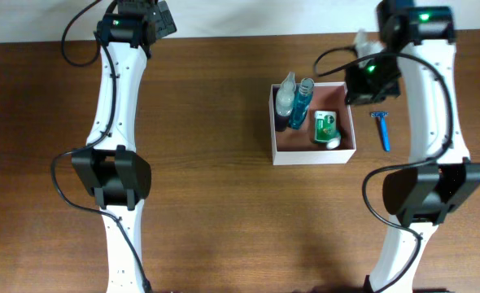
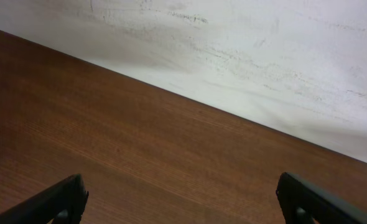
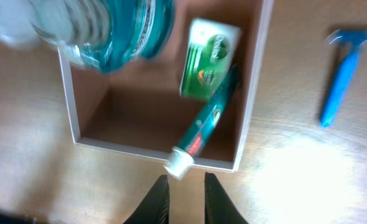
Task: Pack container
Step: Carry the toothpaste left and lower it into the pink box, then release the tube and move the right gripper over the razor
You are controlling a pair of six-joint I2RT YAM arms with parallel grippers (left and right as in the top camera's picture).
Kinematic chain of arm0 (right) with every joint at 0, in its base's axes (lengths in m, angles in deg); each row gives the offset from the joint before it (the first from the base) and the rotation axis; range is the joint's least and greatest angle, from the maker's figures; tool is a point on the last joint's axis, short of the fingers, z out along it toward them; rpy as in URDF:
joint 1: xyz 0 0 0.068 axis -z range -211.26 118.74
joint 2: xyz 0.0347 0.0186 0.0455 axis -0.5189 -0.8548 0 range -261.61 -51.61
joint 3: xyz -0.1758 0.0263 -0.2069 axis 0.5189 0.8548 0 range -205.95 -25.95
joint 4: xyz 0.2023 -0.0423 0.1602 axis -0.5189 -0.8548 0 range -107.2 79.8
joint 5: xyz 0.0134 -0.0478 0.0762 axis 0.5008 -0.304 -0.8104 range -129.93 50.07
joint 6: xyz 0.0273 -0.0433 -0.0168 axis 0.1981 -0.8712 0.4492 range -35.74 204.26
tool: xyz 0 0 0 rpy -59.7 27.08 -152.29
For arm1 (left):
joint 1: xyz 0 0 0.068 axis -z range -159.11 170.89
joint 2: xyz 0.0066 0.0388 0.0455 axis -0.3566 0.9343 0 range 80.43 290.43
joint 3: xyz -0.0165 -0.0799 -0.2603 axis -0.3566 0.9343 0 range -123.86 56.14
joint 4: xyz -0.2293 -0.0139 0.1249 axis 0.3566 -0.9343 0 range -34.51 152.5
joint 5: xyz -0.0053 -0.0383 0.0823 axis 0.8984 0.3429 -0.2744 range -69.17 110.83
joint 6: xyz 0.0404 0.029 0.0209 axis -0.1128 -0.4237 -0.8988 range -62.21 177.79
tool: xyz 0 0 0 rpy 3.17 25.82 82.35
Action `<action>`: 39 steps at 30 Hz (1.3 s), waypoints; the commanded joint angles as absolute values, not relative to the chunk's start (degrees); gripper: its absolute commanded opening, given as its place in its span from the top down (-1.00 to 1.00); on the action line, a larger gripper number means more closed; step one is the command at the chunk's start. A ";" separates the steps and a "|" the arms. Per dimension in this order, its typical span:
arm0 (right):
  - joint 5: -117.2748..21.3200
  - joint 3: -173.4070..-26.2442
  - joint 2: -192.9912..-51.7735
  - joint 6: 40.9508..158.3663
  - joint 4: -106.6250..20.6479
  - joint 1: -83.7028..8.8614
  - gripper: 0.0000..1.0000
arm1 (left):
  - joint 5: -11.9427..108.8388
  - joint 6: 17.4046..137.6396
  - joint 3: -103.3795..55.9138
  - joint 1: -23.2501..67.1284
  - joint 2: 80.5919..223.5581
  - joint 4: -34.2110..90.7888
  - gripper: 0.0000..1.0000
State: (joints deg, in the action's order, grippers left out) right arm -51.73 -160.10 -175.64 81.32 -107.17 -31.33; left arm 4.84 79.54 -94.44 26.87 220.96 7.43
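Leftmost, left gripper [image 2: 180,193]: fingers spread wide, empty, above bare table [image 2: 140,143].
Centre-right, container [image 1: 273,130]: square, white-walled, standing on the table. It holds a clear bottle [image 1: 285,96] and a blue-liquid bottle [image 1: 305,99] side by side, a green-and-white soap box [image 1: 325,126], and a toothpaste tube [image 3: 205,121] with its cap pointing up.
Right gripper [image 3: 183,199]: fingers nearly together, nothing held, above the container's edge.
Rightmost, blue razor [image 1: 381,130]: on the table, near the container, not touching.
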 commanded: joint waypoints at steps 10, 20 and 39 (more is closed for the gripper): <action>-51.42 -152.91 -175.70 81.76 -103.70 -30.11 0.51 | 5.02 80.07 -94.86 26.74 221.24 7.49 -0.99; -59.99 -158.17 -175.72 81.67 -100.83 -12.86 -0.98 | 5.02 80.07 -94.86 26.85 221.22 7.49 -0.99; -46.90 -157.04 -186.50 71.20 -92.46 -15.25 -0.87 | 5.02 80.07 -94.86 26.85 221.22 7.49 -0.99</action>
State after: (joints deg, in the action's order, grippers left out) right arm -51.07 -156.95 -183.16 70.96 -92.48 -14.63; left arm 4.82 79.54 -94.44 26.87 220.96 7.43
